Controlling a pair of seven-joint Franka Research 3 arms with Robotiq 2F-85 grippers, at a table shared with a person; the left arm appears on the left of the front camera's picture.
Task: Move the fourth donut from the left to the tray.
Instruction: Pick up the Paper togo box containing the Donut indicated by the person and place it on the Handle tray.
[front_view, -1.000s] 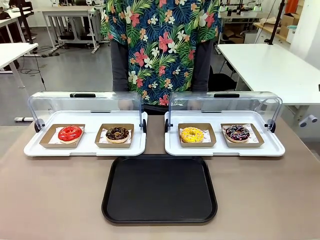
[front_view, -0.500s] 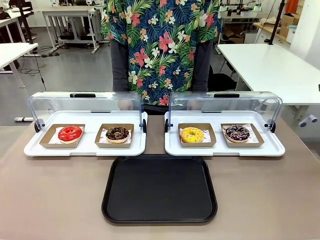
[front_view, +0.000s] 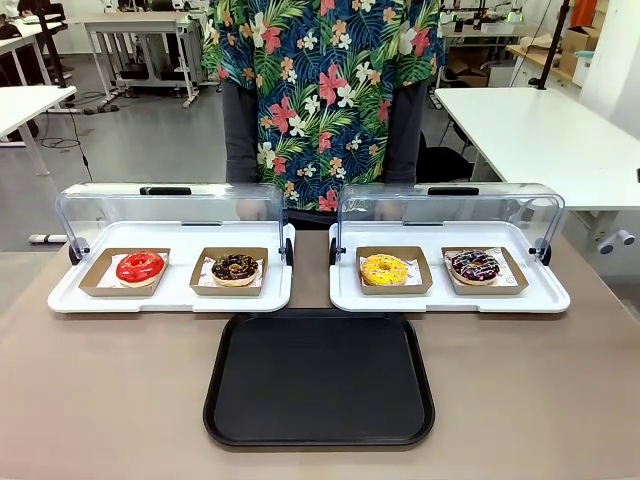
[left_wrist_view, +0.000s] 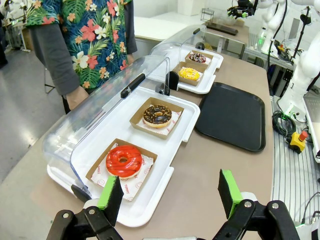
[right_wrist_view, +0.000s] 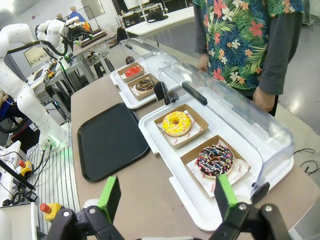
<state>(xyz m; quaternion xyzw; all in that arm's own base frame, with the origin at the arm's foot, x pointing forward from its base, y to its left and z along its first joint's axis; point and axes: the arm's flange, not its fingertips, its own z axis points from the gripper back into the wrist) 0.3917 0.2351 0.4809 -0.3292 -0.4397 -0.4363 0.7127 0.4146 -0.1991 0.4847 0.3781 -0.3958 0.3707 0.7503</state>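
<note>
The fourth donut (front_view: 474, 265), dark chocolate with pink and white sprinkles, lies in a small brown cardboard tray at the right end of the right white display tray (front_view: 450, 298). It lies close ahead in the right wrist view (right_wrist_view: 215, 160) and far off in the left wrist view (left_wrist_view: 198, 57). The black tray (front_view: 320, 380) lies bare at the table's front middle. My right gripper (right_wrist_view: 166, 197) stands open short of that display tray, nothing between its fingers. My left gripper (left_wrist_view: 169, 195) stands open near the red donut (left_wrist_view: 123, 161).
From the left, a red donut (front_view: 139, 266), a crumb-topped chocolate donut (front_view: 235, 267) and a yellow donut (front_view: 384, 269) lie in cardboard trays. Both clear lids (front_view: 170, 210) are swung back. A person in a floral shirt (front_view: 320, 90) stands behind the display trays.
</note>
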